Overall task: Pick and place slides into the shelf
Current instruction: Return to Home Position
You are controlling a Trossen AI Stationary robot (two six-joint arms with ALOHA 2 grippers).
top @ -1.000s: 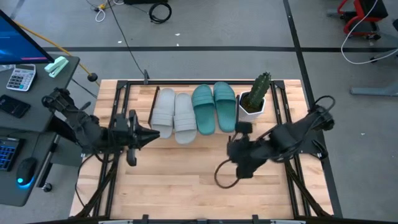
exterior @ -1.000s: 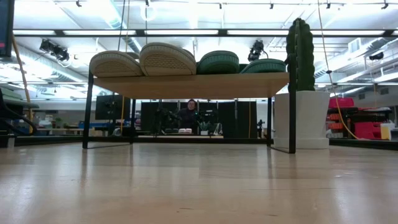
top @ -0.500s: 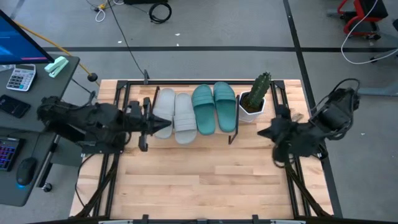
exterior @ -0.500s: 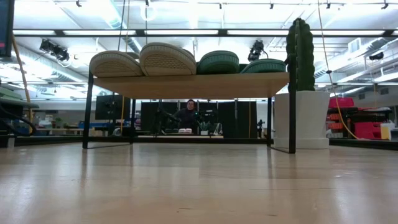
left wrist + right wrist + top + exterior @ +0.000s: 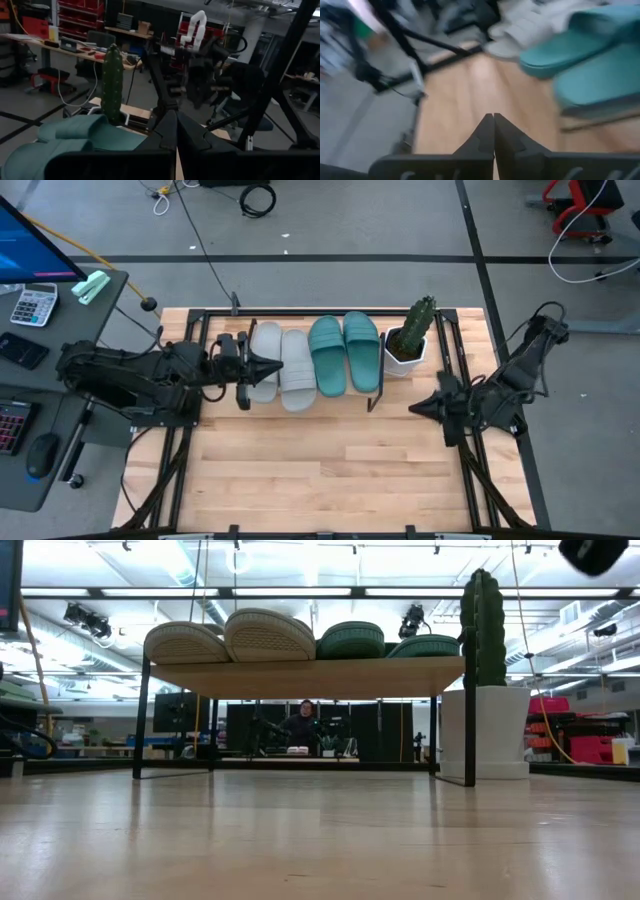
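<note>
Two grippers hang over the wooden tabletop [image 5: 320,470], both with their fingers pressed together on nothing. The right gripper [image 5: 413,407] is nearest the front, off the shelf's right front corner and pointing left. Its wrist view shows the fingertips [image 5: 482,132] meeting in a point above bare boards, with the slides blurred beyond.

The left gripper [image 5: 278,366] points right. From above, its tip lies over the leftmost of the grey slides [image 5: 297,368]; whether it touches cannot be told. The left wrist view shows its fingers [image 5: 167,131] closed. It looks along the row past the teal slides [image 5: 327,356] to the cactus [image 5: 418,322], with the right arm farther off.

All four slides lie side by side on the shelf [image 5: 305,677], grey pair on the left, teal pair on the right. Only the low view shows the light plank raised on thin black legs, with the ribbed soles at its front edge. The high view shows the straps facing up.

Just beside the shelf's right end, the cactus stands in a white pot [image 5: 485,730] on the tabletop. A dark part of an arm [image 5: 595,552] shows in the low view's upper corner. Under the shelf, that view alone shows a person [image 5: 305,725] far back in the room.
</note>
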